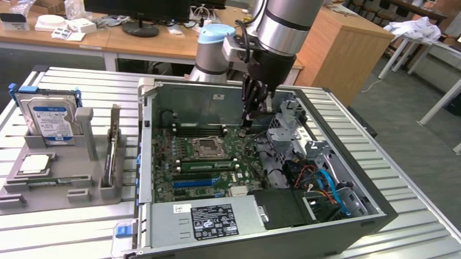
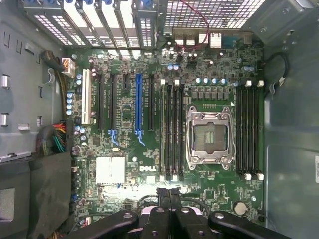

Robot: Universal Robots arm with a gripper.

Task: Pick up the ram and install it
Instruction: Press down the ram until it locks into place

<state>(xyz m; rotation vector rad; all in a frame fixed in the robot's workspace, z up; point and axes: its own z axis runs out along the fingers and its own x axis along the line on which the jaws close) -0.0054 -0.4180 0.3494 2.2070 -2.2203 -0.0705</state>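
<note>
Hand [image 1: 249, 120] shut tight, fingers [image 2: 163, 199] pressed together, nothing btwn them, so it's empty. It hangs inside the open PC case [image 1: 360, 221], tips just above the mobo [image 1: 169, 183], by the end of the far bank of mem slots [image 1: 198, 129], beyond the CPU socket [image 1: 209, 147].

Ram [image 1: 207, 165]: green stick w/ dark chips, sitting in a slot just beside the socket on its near side, apart from the hand.

Case lies on its side on the slatted surface [image 1: 79, 81], in the middle of the exterior view. Grey tray [image 1: 51, 197] sits by the surface's edge at the exterior view's left, w/ blue-labelled HDD [image 1: 49, 116] upright at its far end and square silver CPU [image 1: 34, 164] lying flat nearer.
</note>
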